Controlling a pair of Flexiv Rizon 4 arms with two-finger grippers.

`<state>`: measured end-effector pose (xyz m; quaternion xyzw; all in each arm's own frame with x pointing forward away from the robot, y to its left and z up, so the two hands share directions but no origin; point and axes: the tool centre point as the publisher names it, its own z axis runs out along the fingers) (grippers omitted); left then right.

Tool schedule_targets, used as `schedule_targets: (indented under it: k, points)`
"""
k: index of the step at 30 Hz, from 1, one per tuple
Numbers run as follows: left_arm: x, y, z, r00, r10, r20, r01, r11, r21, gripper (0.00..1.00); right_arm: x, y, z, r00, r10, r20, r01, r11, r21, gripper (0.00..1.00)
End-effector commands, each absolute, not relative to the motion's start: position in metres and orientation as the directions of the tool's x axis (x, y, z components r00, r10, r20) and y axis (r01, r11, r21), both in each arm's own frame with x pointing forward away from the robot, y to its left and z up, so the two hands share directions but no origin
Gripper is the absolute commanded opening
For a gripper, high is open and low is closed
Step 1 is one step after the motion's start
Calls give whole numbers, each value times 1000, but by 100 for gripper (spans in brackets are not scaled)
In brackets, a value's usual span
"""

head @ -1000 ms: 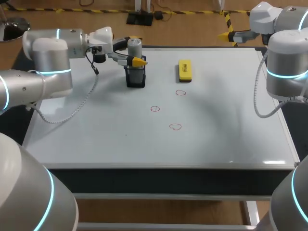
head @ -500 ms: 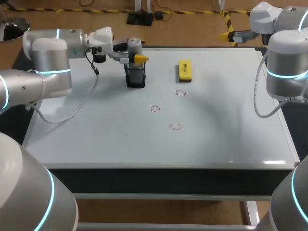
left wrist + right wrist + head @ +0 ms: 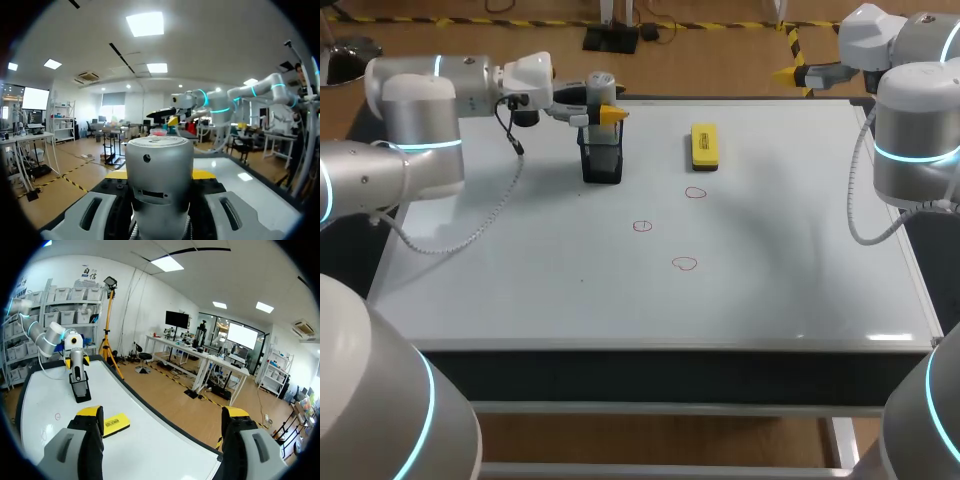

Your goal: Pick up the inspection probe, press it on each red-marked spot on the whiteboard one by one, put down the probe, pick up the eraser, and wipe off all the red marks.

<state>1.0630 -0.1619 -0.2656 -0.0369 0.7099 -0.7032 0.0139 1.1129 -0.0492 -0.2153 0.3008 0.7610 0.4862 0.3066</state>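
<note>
The grey cylindrical probe (image 3: 601, 92) stands upright in my left gripper (image 3: 603, 114), which is shut on it just above the black holder (image 3: 602, 162). In the left wrist view the probe (image 3: 159, 175) fills the gap between the fingers (image 3: 204, 174). Three red marks (image 3: 695, 192) (image 3: 642, 226) (image 3: 685, 263) lie mid-whiteboard (image 3: 520, 290). The yellow eraser (image 3: 704, 145) lies flat behind them. My right gripper (image 3: 790, 73) hangs open beyond the board's back right corner. The right wrist view shows its open gripper (image 3: 162, 415), with the probe (image 3: 76, 362), holder (image 3: 81, 390) and eraser (image 3: 115, 424) ahead of it.
The black holder stands at the back left of the whiteboard, directly under the probe. My right arm's upright link (image 3: 915, 140) rises at the board's right edge. The board's raised frame (image 3: 650, 345) runs along the front.
My left gripper's fingers closed onto the probe and lifted it slightly up out of the holder. The right arm has kept still.
</note>
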Motion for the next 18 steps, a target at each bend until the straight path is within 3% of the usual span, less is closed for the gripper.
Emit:
schedule_targets:
  k: [1, 18]
  points:
    - [1054, -160, -252, -996, -86, 21, -22, 18, -1000, 0, 1113, -49, -216, -632, 755, -174, 159, 346, 925, 100]
    - [1043, -151, -185, -988, -115, -102, 103, -11, -995, 0, 1113, -49, -216, -632, 755, -174, 159, 346, 925, 100]
